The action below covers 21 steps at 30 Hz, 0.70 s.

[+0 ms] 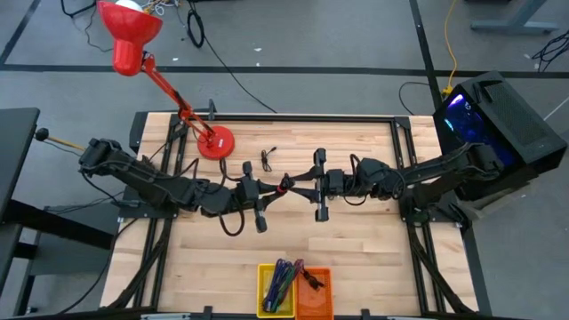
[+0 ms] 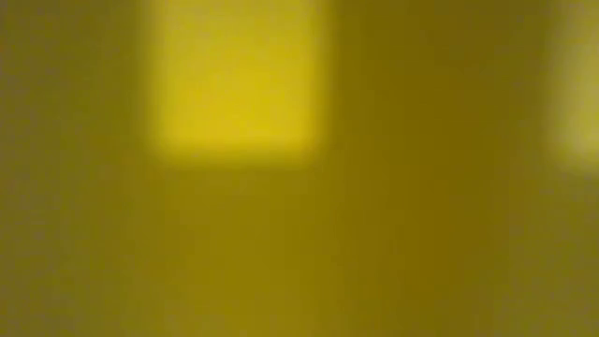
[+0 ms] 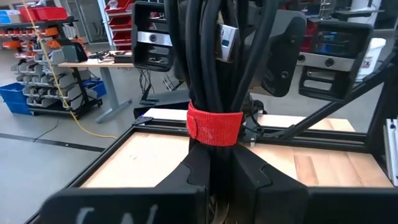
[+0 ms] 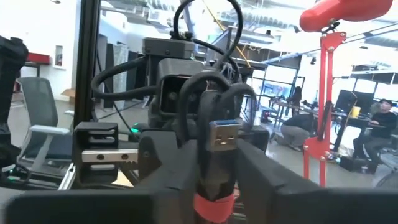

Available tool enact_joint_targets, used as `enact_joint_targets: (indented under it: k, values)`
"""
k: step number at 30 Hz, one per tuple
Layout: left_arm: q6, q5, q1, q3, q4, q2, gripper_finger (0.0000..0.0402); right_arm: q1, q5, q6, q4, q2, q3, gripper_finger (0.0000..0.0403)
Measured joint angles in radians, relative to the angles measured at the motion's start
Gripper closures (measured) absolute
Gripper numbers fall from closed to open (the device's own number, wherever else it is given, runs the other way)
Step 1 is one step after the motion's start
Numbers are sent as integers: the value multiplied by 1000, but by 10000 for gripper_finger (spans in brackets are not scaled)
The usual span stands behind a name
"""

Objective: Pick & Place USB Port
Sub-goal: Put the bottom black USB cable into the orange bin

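The USB cable is a coiled black bundle [image 1: 286, 184] bound by a red strap [image 3: 214, 122], with a silver USB plug [image 4: 224, 138] at one end. It hangs in the air over the table's middle, between the two arms. My left gripper [image 1: 271, 188] reaches in from the left and is shut on the bundle. My right gripper [image 1: 302, 182] reaches in from the right and faces it, with its fingers close on either side of the same bundle. The low view shows only a yellow blur. My left gripper pinches the bundle between its two fingers [image 3: 199, 168], just beside the red strap [image 3: 214, 140], coming level from the table's left. The bundle is lifted clear of the table. My right gripper has the bundle between its fingers [image 4: 267, 174], near the plug end [image 4: 214, 180], coming level from the table's right. The red strap [image 4: 214, 205] shows just below the plug.
A red desk lamp stands on its round base [image 1: 214, 142] at the far left. A small loose black cable [image 1: 267, 160] lies on the table near it. A yellow bin [image 1: 277, 289] and an orange bin [image 1: 313, 292] holding cables sit at the near edge.
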Motion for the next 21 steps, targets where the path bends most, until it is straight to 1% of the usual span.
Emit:
enact_joint_targets:
  k: [2,3,6,13,15,16,18,21]
  values:
    - [-1,1,0,0,0,0,368,0,2,-1,-3,0,0,353]
    - [-5,-1,0,0,0,0,368,-1,-2,-8,-3,0,0,369]
    - [-7,-5,0,0,2,0,365,-1,-2,-2,-1,0,0,370]
    - [-7,-10,0,0,3,2,312,-2,20,-5,-20,-16,0,370]
    - [-6,-10,0,0,5,1,306,-2,26,-5,-27,-28,0,377]
    - [-5,-10,0,0,5,1,304,-2,39,-6,-41,-38,0,389]
    - [-4,-20,-1,0,3,1,302,0,65,-8,-71,-60,0,392]
    - [24,-61,-1,0,-3,0,300,7,85,-2,-155,-108,0,392]
